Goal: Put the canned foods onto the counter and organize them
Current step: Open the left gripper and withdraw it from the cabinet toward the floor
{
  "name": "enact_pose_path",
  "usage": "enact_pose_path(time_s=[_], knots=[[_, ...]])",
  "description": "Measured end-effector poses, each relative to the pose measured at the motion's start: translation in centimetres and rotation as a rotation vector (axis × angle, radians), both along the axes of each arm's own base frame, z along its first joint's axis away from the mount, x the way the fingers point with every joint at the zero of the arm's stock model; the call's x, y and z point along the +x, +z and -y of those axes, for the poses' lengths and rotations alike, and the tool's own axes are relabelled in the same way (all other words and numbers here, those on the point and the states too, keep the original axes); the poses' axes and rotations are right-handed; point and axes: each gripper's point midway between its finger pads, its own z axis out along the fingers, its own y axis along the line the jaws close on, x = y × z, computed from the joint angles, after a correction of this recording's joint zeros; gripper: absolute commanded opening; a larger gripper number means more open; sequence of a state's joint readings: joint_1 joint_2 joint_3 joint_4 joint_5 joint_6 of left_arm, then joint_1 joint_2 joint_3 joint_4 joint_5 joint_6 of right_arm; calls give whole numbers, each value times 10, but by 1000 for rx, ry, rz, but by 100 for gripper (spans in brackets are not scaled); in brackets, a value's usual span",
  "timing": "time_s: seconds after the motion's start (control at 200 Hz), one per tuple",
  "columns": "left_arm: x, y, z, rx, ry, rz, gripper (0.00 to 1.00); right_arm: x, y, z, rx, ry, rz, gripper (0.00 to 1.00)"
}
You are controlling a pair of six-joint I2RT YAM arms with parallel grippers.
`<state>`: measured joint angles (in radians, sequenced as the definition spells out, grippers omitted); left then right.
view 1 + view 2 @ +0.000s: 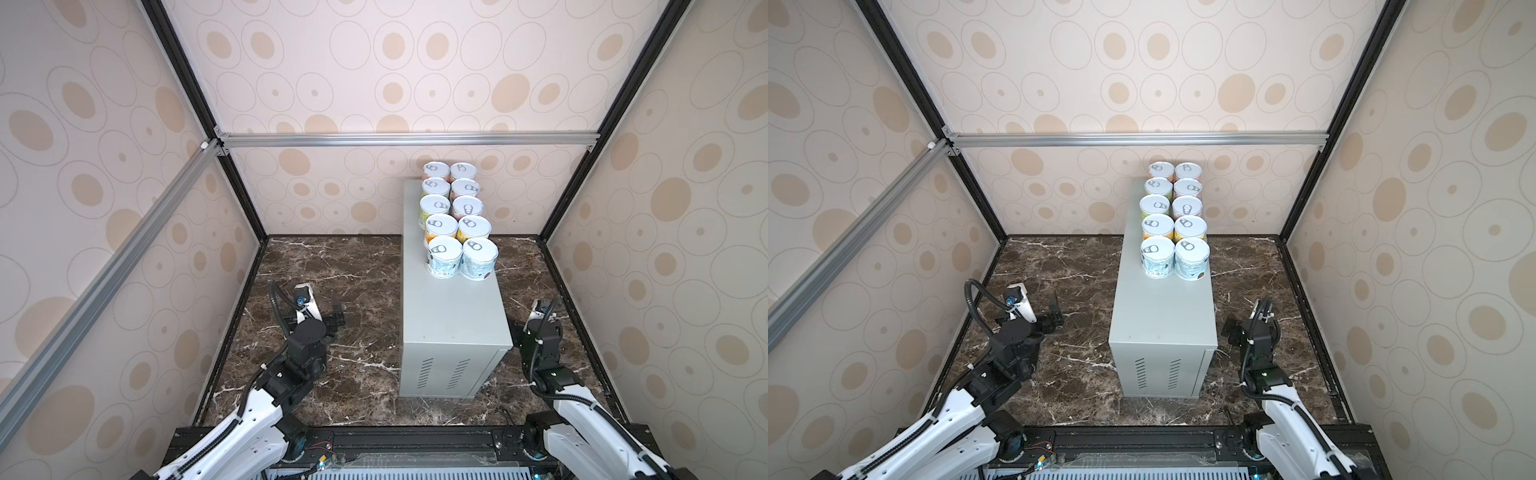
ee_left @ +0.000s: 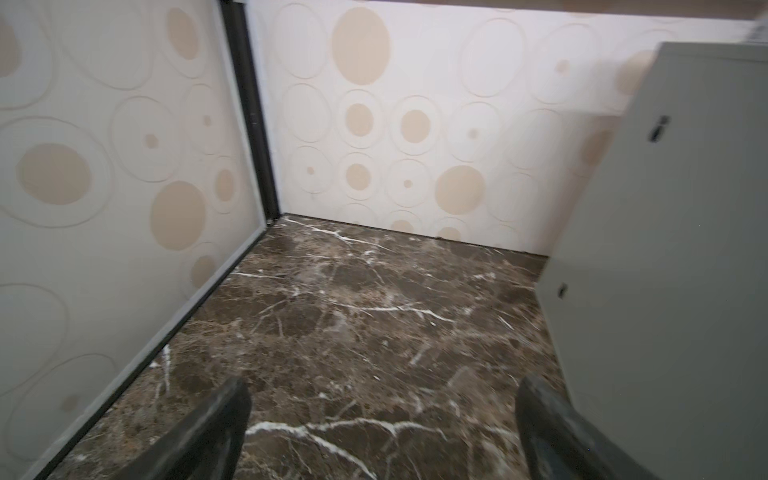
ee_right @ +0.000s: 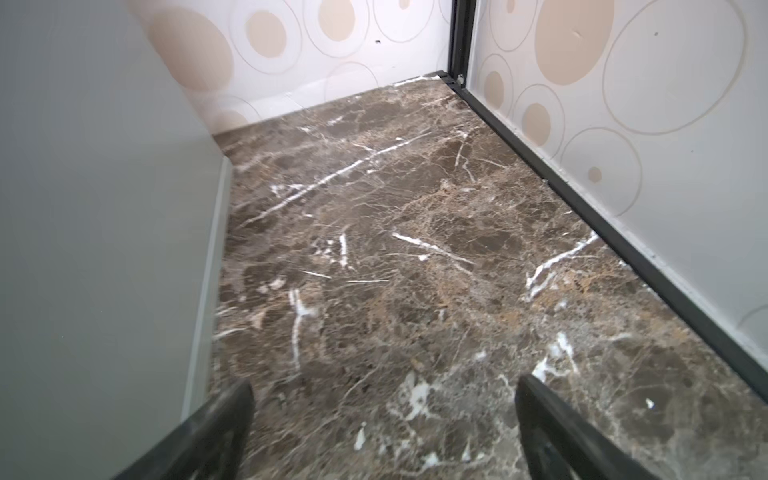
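- Left wrist view: the left hand is spread wide and holds nothing. Its two dark fingers sit low over the brown marble surface, and both are well clear of the grey side of the worktop.
- Right wrist view: the right hand is likewise spread and empty over the marble surface. One finger is close against the worktop's other long side, and the patterned wall runs along its outer side.
- In both top views the tall worktop stands between the two hands. Its vent slots are on the end that faces the arms, and its near corner hides part of the right hand in a top view.
- Ten cans stand upright on the far half of the worktop, in two rows of five packed close together. The pale blue pair is nearest the arms, well apart from both hands.
- A silver frame bar crosses the back wall above the cans.
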<state>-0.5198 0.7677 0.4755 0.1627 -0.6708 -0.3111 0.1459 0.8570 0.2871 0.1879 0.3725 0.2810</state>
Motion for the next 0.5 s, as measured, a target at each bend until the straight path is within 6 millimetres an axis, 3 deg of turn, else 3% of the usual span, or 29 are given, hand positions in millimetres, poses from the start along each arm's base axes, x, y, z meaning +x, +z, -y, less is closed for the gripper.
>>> enact_pose_path(time_s=[0.245,0.5], knots=[[30,-62,-38,68,115,-124,99,22,-5,7,-94,-23,-5,100],[55,-101,-64,139,162,-193,99,50,-14,14,-144,-43,-23,100]])
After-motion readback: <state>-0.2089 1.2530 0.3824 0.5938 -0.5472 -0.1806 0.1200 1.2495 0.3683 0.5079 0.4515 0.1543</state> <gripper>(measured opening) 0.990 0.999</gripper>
